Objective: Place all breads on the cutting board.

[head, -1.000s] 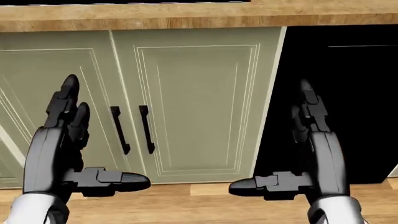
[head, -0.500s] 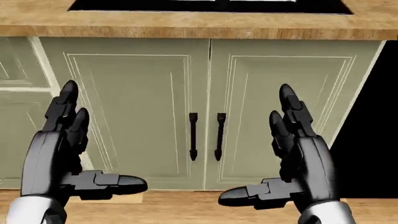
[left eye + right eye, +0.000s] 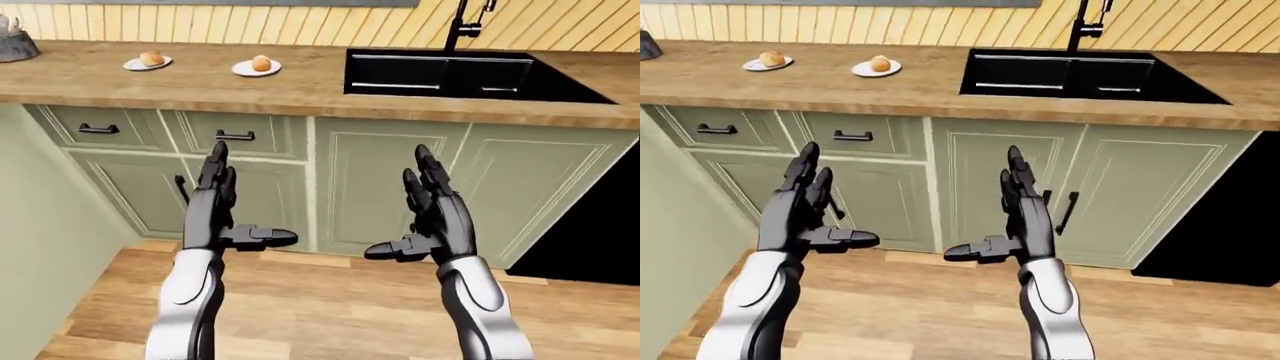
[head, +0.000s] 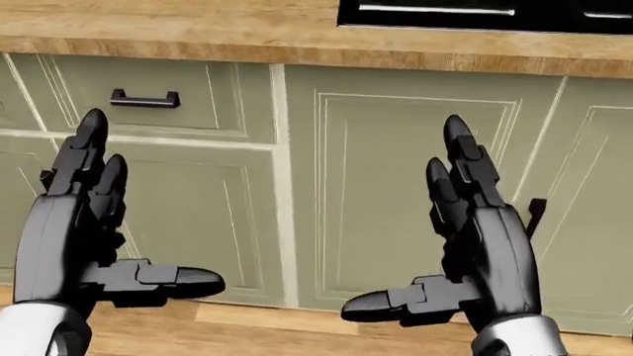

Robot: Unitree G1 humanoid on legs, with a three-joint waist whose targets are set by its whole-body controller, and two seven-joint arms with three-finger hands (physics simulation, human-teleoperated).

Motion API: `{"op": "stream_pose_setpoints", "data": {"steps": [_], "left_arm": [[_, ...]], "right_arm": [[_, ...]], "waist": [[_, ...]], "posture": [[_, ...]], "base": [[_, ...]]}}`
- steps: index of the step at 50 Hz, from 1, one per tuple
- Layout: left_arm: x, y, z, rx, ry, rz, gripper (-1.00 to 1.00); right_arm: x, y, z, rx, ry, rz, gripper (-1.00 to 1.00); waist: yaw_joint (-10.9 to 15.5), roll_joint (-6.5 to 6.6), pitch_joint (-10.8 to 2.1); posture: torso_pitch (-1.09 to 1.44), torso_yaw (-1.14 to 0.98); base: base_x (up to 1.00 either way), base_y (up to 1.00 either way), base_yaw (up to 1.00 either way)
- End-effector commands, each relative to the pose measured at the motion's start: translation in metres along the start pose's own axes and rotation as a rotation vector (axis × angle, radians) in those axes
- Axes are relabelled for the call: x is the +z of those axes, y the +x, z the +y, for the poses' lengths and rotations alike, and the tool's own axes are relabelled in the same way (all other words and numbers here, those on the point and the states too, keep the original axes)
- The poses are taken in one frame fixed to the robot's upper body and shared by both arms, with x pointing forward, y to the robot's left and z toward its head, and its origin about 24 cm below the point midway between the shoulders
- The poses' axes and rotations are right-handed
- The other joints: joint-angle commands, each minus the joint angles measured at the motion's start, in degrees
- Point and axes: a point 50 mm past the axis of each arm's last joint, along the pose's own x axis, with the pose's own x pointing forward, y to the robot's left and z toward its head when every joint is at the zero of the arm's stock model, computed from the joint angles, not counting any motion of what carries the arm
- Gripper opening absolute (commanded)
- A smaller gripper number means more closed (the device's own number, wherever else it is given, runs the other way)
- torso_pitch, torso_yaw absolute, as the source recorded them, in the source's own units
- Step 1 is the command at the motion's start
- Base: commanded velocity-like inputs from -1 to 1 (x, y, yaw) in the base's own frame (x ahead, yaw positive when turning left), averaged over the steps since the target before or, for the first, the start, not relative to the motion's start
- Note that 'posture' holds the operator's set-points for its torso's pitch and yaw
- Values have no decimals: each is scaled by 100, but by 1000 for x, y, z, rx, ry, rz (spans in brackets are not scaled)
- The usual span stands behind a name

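Two bread rolls lie on small white plates on the wooden counter, at the upper left of the left-eye view: one roll [image 3: 151, 58] further left, the other roll [image 3: 261, 63] nearer the sink. No cutting board shows in any view. My left hand [image 3: 240, 206] and my right hand [image 3: 400, 206] are both open and empty, with fingers pointing up and thumbs turned inward. They are held in front of the green cabinet doors, well below the counter and far from the rolls. The head view shows both hands large, left hand [image 4: 148, 208] and right hand [image 4: 406, 222].
A black sink [image 3: 470, 75] with a black faucet [image 3: 462, 22] is set in the counter [image 3: 300, 90] to the right of the rolls. Green cabinets [image 3: 370, 187] with drawers stand below. A black appliance [image 3: 600, 240] is at the right and a green wall [image 3: 40, 247] at the left. The floor is wood.
The whole head view has shifted: cabinets and sink slid to the right and drawers came in at the left, so the camera has moved left. Both hands stay open and raised.
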Motion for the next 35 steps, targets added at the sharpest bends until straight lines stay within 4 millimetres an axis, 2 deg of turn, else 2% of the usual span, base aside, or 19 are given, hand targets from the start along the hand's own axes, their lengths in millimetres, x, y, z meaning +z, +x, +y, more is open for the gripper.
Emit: {"op": "stream_pose_setpoints", "data": {"steps": [1, 4, 6, 9, 10, 11, 12, 13, 15, 20, 21, 22, 23, 25, 27, 30, 32, 33, 35], "left_arm": [[10, 0, 0, -1, 7, -53, 100], [11, -1, -1, -6, 9, -52, 100], [10, -1, -1, -6, 11, -51, 100], [9, -1, -1, -7, 12, -50, 100], [9, 0, -1, -7, 11, -50, 100], [9, 0, -1, -7, 12, -50, 100], [9, 0, -2, -8, 13, -50, 100], [9, 0, -2, -9, 12, -49, 100], [7, 2, -1, -7, 10, -48, 100], [10, 0, 0, -3, 7, -49, 100], [9, 0, 0, -4, 6, -49, 100], [10, 0, -1, -4, 6, -49, 100], [9, 0, -1, -5, 6, -49, 100], [10, 0, 0, -2, 6, -49, 100], [10, -1, 0, -2, 6, -49, 100], [10, -1, 0, -3, 6, -49, 100], [11, 0, 1, -2, 6, -51, 100], [11, 0, 1, -2, 7, -52, 100], [14, 1, 0, -3, 8, -55, 100]], "right_arm": [[8, 1, 1, 4, 2, -46, 100], [9, 0, 1, 5, 8, -52, 100], [8, 0, 0, 4, 9, -53, 100], [8, 0, 1, 5, 10, -55, 100], [8, 0, 1, 5, 9, -55, 100], [8, 1, 0, 5, 9, -55, 100], [8, 1, 1, 6, 9, -56, 100], [8, 1, 1, 6, 10, -56, 100], [7, 1, 1, 6, 19, -53, 100], [8, 0, 1, 3, 23, -55, 100], [8, 0, 1, 3, 24, -55, 100], [7, 0, 0, 3, 24, -54, 100], [7, 0, 1, 4, 25, -55, 100], [6, 0, 0, 3, 25, -53, 100], [6, 0, 1, 4, 25, -53, 100], [4, 0, 1, 4, 26, -52, 100], [4, 1, 1, -3, 21, -49, 100], [5, 0, 1, -5, 28, -49, 100], [5, 1, -1, -15, 33, -55, 100]], "waist": [[-21, 11, 7], [43, -71, -279], [4, 22, -284], [5, 403, -258], [73, 763, -379], [165, 760, -334], [183, 691, -185], [246, 655, -153], [295, 580, -180], [402, 300, -59], [302, 165, -150], [139, -105, -141], [225, 127, -18], [116, 43, -251], [53, 16, -261], [-27, 285, -157], [49, 1040, -331], [124, 799, -154], [212, 823, -244]], "posture": [[0, 0], [0, 0], [0, 0], [0, 0], [0, 0], [0, 0], [0, 0], [0, 0], [0, 0], [0, 0], [0, 0], [0, 0], [0, 0], [0, 0], [0, 0], [0, 0], [0, 0], [0, 0], [0, 0]], "base": [[35, 100, 0], [35, 100, 0], [35, 100, 0], [36, 100, 0], [35, 100, 0], [35, 100, 0], [36, 100, 0], [34, 100, 0], [35, 99, 0], [35, 99, 0], [34, 98, 0], [35, 95, 0], [36, 93, 0], [35, 89, 0], [36, 89, 0], [35, 84, 0], [24, 34, 0], [0, 0, 0], [0, 0, 0]]}}
